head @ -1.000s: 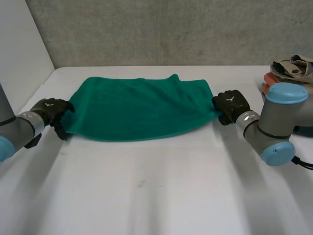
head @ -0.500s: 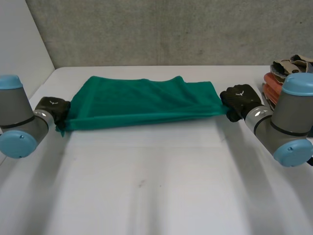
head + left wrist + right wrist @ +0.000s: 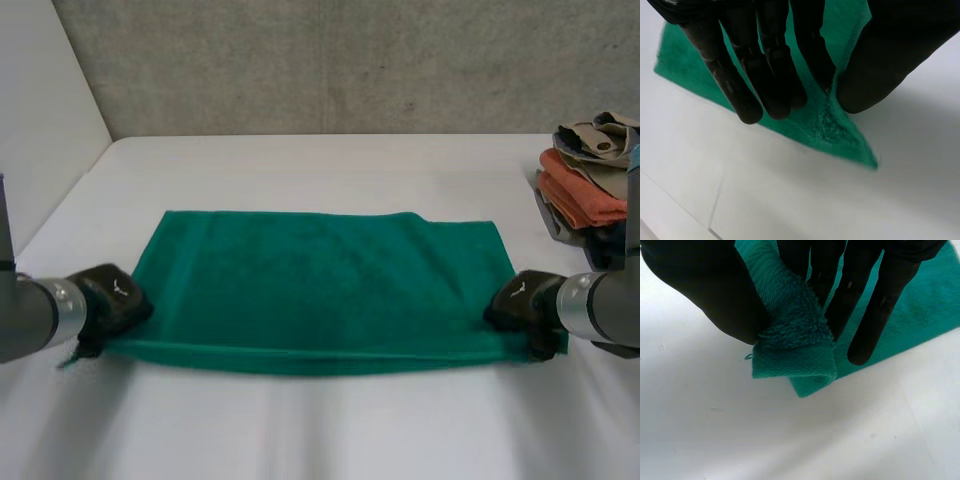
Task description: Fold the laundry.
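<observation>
White counter (image 3: 320, 430), grey wall (image 3: 330, 65) behind: green towel (image 3: 320, 285) lies spread flat at centre; left robot hand (image 3: 112, 300) pinches its near-left corner btwn thumb & fingers; right robot hand (image 3: 520, 300) likewise grips near-right corner; clothes pile (image 3: 585, 190) far right.

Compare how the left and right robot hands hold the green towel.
The left robot hand pinches a flat, pointed corner of the green towel; the right robot hand pinches a corner doubled over on itself. The left is at the near left corner, the right at the near right. Both grip between thumb and fingers.
</observation>
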Controlling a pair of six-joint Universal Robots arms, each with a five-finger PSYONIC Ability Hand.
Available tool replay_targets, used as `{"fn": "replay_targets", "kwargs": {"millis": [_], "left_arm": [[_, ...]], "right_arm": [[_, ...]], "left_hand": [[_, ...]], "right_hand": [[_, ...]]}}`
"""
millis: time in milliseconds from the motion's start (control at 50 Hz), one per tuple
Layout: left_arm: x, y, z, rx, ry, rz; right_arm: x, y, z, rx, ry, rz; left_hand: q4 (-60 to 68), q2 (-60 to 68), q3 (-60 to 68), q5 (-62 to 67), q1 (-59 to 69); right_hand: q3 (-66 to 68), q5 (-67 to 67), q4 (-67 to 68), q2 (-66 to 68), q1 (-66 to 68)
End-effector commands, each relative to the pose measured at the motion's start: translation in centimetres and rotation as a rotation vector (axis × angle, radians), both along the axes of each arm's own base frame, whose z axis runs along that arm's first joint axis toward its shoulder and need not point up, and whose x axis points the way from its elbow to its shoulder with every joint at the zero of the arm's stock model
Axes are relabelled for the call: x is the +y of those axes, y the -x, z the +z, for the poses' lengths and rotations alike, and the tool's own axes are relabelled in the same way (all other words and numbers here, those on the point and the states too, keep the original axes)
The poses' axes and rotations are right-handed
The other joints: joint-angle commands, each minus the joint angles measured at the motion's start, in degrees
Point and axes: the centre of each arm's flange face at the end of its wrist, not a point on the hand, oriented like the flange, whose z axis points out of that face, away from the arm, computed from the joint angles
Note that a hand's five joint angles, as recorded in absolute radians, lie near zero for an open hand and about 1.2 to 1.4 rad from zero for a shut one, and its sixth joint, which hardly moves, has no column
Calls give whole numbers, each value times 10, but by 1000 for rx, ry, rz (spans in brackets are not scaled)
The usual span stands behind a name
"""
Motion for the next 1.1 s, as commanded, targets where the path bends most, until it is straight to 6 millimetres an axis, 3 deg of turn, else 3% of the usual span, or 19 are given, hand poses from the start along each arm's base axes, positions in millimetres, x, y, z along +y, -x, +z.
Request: {"fn": "replay_targets", "kwargs": {"millis": [20,40,100,120,180,200,240,260,320,340,420,460,540,620,860,880,960,1040,1100], "left_arm": [[-57,19,2,88,210,19],[-74,23,1,103,261,19],[-99,31,2,125,352,14],[-118,35,8,138,425,15],[-145,40,28,173,570,16],[-161,43,52,214,692,24],[-173,45,81,281,811,29],[-180,46,110,363,925,44],[-183,45,158,521,1088,62],[-179,44,185,633,1169,69],[-169,43,223,869,1277,65],[-169,41,225,926,1283,75],[-174,33,217,931,1269,117],[-179,32,190,870,1200,145],[-173,37,55,670,846,128],[-168,37,37,642,793,126],[-148,37,-2,577,664,105],[-119,35,-20,521,541,65],[-93,27,-18,476,445,67]], "right_arm": [[-35,-9,-6,-109,97,-123],[-43,-11,-10,-122,113,-142],[-62,-15,-8,-154,182,-174],[-75,-20,-4,-183,244,-193],[-99,-28,12,-253,377,-225],[-116,-34,31,-321,494,-241],[-132,-39,53,-404,619,-261],[-145,-42,78,-494,745,-278],[-156,-45,111,-632,909,-298],[-160,-46,131,-726,1000,-297],[-155,-55,171,-942,1178,-223],[-153,-58,181,-995,1233,-187],[-152,-60,180,-1001,1252,-167],[-153,-68,158,-941,1171,-176],[-154,-79,57,-680,877,-214],[-152,-79,41,-646,826,-221],[-143,-74,7,-548,697,-234],[-123,-64,-14,-436,548,-256],[-105,-51,-16,-357,448,-283]], "left_hand": [[113,115,118,135,130],[113,115,118,135,130],[113,115,118,135,130],[113,115,118,135,130],[113,115,118,135,130],[113,115,118,135,130],[113,115,118,135,130],[113,115,118,135,130],[113,115,118,135,130],[113,115,118,135,130],[113,115,118,135,130],[113,115,118,135,130],[113,115,118,135,130],[113,115,118,135,130],[113,115,118,135,130],[113,115,118,135,130],[113,115,118,135,130],[113,115,118,135,130],[113,115,118,135,130]], "right_hand": [[121,119,117,125,150],[121,119,117,125,150],[121,119,117,125,150],[121,119,117,125,150],[121,119,117,125,150],[121,119,117,125,150],[121,119,117,125,150],[121,119,117,125,150],[121,119,117,125,150],[121,119,117,125,150],[121,119,117,125,150],[121,119,117,125,150],[121,119,117,125,150],[121,119,117,125,150],[121,119,117,125,150],[121,119,117,125,150],[121,119,117,125,150],[121,119,117,125,150],[121,119,117,125,150]]}}
